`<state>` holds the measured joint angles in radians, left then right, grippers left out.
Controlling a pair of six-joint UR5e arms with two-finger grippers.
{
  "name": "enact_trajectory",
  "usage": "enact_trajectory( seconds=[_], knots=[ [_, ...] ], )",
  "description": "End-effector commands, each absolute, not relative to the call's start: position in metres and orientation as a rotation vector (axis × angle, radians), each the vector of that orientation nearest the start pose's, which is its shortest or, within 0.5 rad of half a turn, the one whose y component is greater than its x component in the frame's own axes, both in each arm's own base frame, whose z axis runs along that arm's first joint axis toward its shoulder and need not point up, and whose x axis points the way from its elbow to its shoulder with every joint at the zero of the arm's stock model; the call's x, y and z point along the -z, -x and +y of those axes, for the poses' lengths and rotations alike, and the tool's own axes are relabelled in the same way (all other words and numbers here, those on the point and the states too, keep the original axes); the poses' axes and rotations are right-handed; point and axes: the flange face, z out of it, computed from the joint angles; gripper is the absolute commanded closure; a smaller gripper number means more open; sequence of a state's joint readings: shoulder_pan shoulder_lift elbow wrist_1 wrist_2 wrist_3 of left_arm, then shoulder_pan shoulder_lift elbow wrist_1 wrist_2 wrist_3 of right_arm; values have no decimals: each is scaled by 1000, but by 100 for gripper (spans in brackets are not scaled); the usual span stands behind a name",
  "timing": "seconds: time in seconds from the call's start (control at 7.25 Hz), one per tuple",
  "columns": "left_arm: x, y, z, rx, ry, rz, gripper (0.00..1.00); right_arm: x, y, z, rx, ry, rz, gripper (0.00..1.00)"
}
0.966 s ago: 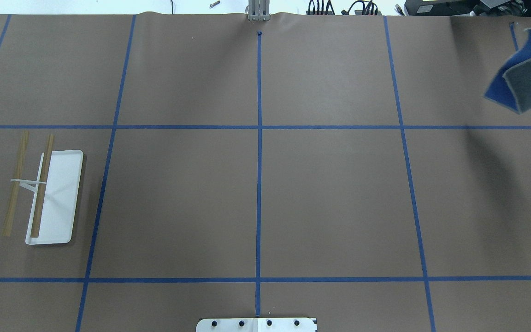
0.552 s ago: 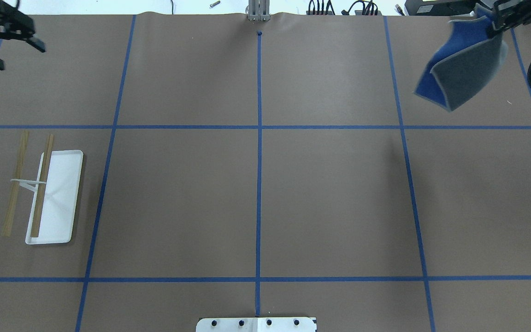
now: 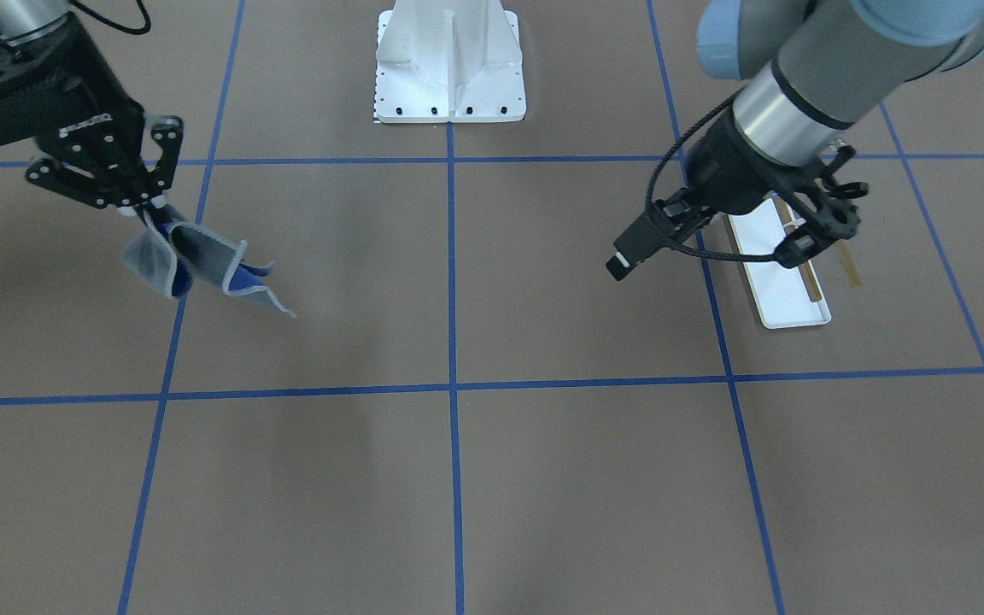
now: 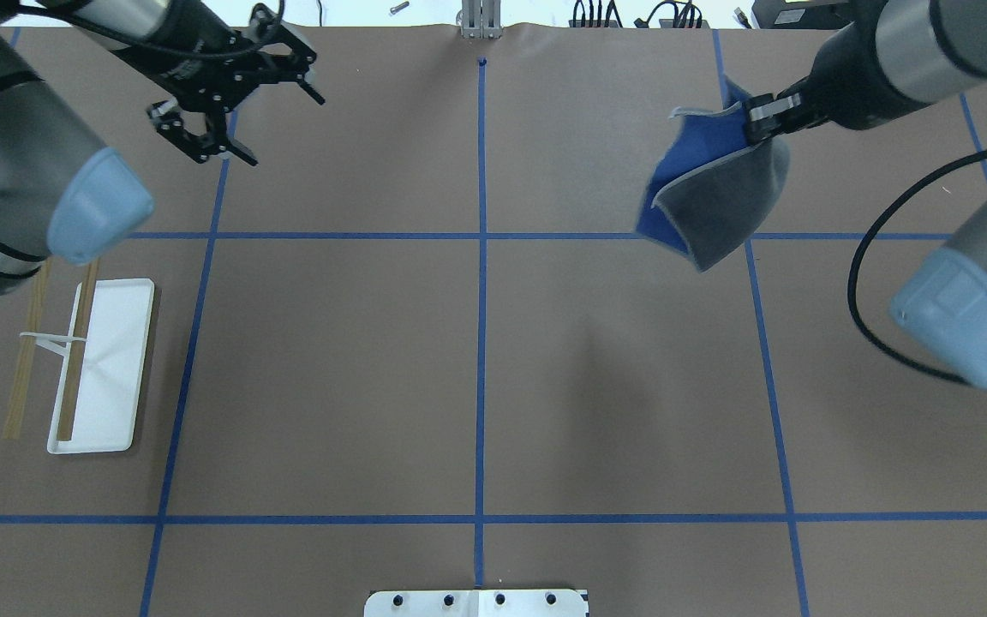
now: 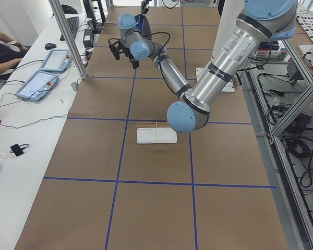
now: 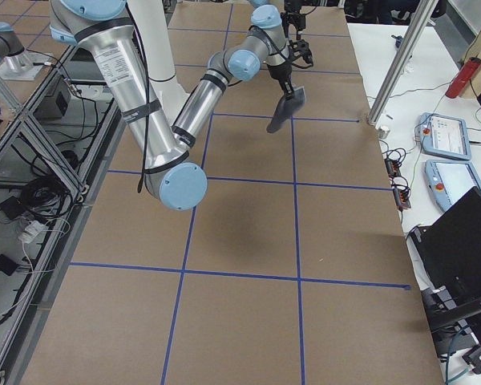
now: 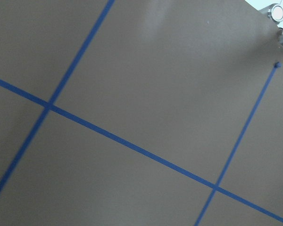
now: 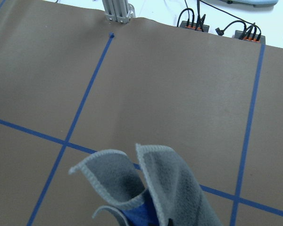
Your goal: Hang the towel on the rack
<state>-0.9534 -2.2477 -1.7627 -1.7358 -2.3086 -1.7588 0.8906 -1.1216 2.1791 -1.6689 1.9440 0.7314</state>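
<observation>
The towel [image 4: 716, 197], grey with a blue inner face, hangs folded from my right gripper [image 4: 755, 116], which is shut on its upper edge above the table's far right. It also shows in the front view [image 3: 193, 260] and the right wrist view [image 8: 170, 188]. The rack [image 4: 108, 368], a white tray with two tan rods [image 4: 78, 343], stands at the near left; it also shows in the front view [image 3: 778, 282]. My left gripper [image 4: 284, 128] is open and empty, in the air over the far left, well away from the rack.
The white bolted robot pedestal [image 3: 449, 68] sits at the table's near middle edge. Blue tape lines [image 4: 481, 236] grid the brown table. A metal post [image 4: 478, 21] and cables [image 4: 631, 13] line the far edge. Tablets [image 5: 41, 78] lie on the operators' side table.
The right gripper has carried the towel leftward, from the far right edge toward the middle. The left gripper has come in from the far left corner and moved right.
</observation>
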Motion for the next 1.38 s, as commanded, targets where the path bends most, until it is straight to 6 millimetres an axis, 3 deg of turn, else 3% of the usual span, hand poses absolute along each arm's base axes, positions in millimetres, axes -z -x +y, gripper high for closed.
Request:
enact_trajectory(
  seconds=[0.0, 0.14, 0.28, 0.41, 0.55, 1.1, 1.24],
  knots=[
    [-112, -350, -561, 749, 353, 1278, 1, -147, 286, -390, 152, -608, -880, 100],
    [-108, -355, -556, 752, 369, 1308, 1, -142, 304, -375, 127, -624, -882, 100],
    [-92, -376, -549, 806, 385, 1329, 1, -138, 319, -365, 114, -646, -874, 100],
    [-80, -406, -535, 826, 396, 1354, 1, -137, 322, -363, 111, -655, -869, 100],
    [-75, -422, -521, 824, 434, 1365, 2, -137, 323, -364, 109, -658, -867, 100],
    [-53, -451, -485, 794, 502, 1429, 2, -136, 327, -371, 83, -683, -848, 100],
    [-43, -450, -481, 791, 512, 1450, 2, -136, 329, -372, 81, -681, -846, 100]
  ],
)
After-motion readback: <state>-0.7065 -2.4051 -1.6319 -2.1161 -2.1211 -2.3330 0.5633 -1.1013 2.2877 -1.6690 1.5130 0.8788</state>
